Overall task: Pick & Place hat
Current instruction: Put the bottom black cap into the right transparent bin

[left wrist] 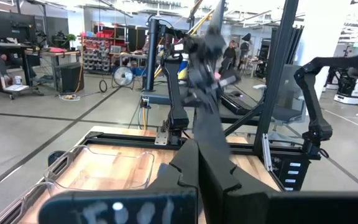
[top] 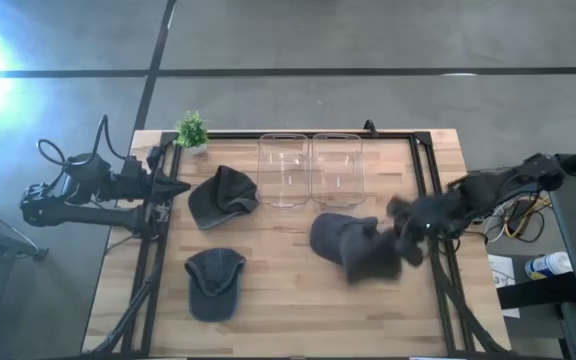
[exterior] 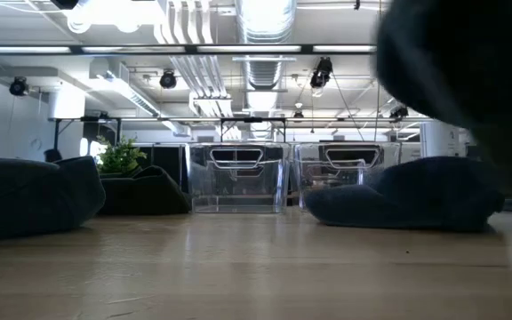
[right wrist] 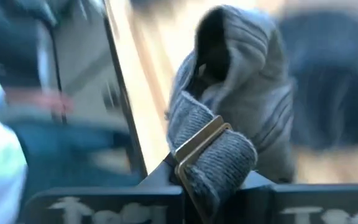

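My right gripper [top: 406, 238] is at the table's right side, shut on a grey baseball cap, which shows close up in the right wrist view [right wrist: 253, 106] and as a dark mass in the low view [exterior: 469, 62]. A darker hat [top: 330, 235] lies on the table just beside it. Another dark hat [top: 223, 195] lies left of centre, and a dark cap [top: 214, 283] lies flat near the front left. My left gripper [top: 176, 187] is shut and empty at the table's left edge. My right gripper pinches the cap's back strap, by its brass buckle, between its two fingers. It comes from the table's right side. The hat bunches up beyond the fingers and looks lifted off the table in the low view.
Two clear plastic bins [top: 286, 168] [top: 336, 168] stand side by side at the back centre. A small green plant [top: 192, 130] stands at the back left corner. A black frame [top: 426, 190] runs along the table's sides. Bare wood shows at the front centre.
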Tool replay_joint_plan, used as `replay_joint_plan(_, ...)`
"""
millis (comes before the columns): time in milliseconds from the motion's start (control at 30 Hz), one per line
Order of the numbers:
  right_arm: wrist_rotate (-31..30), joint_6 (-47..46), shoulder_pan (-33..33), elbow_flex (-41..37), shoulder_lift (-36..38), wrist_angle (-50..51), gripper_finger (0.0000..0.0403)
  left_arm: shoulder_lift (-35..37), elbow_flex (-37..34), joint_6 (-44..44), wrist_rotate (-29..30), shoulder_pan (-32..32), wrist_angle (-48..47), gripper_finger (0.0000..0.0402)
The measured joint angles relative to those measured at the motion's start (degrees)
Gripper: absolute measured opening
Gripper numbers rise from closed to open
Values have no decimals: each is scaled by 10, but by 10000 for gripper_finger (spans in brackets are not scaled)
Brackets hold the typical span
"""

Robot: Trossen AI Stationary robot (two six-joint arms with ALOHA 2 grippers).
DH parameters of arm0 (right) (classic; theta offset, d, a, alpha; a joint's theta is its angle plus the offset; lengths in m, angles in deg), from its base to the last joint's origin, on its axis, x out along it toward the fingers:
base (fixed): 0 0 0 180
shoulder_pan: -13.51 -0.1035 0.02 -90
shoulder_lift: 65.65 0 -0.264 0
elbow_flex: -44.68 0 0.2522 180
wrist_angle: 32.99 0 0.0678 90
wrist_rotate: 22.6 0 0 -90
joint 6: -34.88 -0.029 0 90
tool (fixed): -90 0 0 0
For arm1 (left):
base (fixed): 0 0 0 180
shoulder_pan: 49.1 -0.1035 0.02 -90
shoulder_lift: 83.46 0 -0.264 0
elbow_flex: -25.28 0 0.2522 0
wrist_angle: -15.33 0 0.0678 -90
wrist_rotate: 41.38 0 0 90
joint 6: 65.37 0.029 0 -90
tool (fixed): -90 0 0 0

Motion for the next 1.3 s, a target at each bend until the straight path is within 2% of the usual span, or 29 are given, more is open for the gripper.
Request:
replay_joint_plan(100,-57,41,39,59,10,0,9,0,0,0,0,0,0,0)
replay_joint_plan(233,-212,114,95,118,7,13,9,0,0,0,0,0,0,0)
replay_joint_plan(300,-266,154,136,133,-6,5,9,0,0,0,0,0,0,0)
replay_joint_plan(467,-284,177,263,157,-59,0,9,0,0,0,0,0,0,0)
replay_joint_plan(633,-280,177,360,152,-130,17,8,0,0,0,0,0,0,0)
replay_joint_plan(767,-214,160,402,142,-191,6,8,0,0,0,0,0,0,0)
replay_joint_plan(900,-135,146,410,140,-245,-43,8,0,0,0,0,0,0,0)
replay_joint_plan(1133,-34,128,412,168,-318,2,8,0,0,0,0,0,0,0)
replay_joint_plan(1300,-18,128,394,218,-319,32,8,0,0,0,0,0,0,0)
